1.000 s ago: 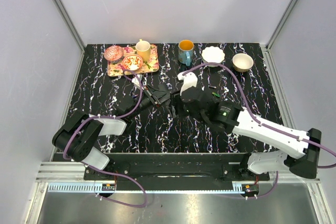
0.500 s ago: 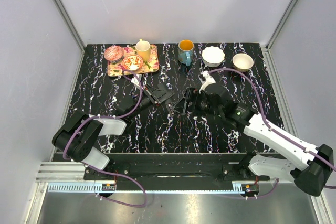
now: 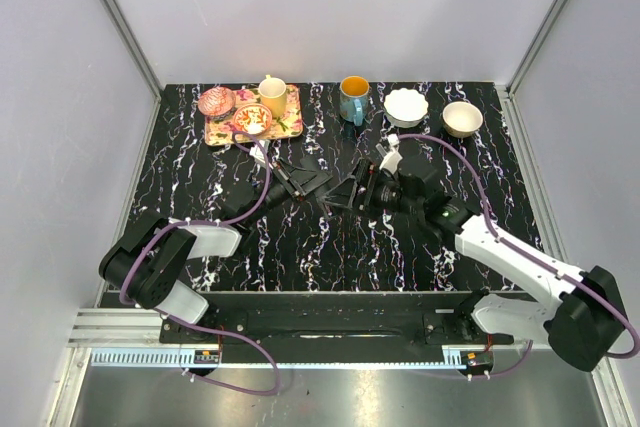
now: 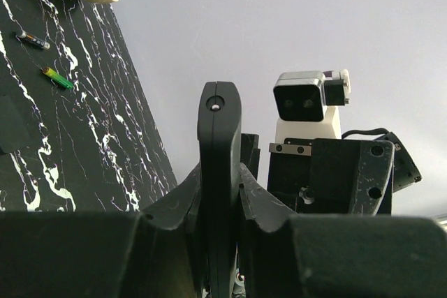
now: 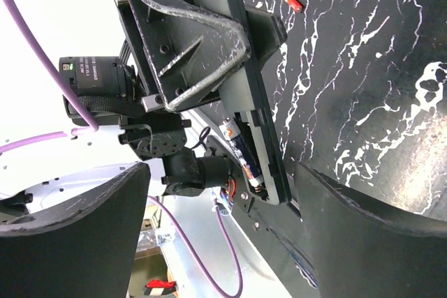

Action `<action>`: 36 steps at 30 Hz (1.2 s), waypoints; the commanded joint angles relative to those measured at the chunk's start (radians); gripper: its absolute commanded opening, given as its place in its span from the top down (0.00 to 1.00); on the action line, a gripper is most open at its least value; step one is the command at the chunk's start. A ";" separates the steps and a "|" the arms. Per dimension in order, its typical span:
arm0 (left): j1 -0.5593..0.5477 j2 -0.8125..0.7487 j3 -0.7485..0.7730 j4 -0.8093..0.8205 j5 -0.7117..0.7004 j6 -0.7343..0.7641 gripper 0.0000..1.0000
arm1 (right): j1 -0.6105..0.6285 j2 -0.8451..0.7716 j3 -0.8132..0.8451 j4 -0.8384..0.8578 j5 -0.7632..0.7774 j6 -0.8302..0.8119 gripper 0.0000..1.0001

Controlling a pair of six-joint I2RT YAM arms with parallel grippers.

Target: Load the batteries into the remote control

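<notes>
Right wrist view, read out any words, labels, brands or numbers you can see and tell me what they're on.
Print on the battery in the remote control: too small to read.
Pale marking on the black camera module: blurred, unreadable.
No other text shows; nothing can be quoted.

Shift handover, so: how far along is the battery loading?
Done: one battery sits in the remote, in its open compartment. In hand: the left gripper clamps the remote; the right gripper is open and empty. Left: two loose batteries lie on the table; probably another must go in.
</notes>
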 commanded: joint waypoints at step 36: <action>-0.002 -0.042 0.019 0.306 0.005 -0.023 1.00 | -0.065 0.140 -0.003 0.156 -0.119 0.034 0.30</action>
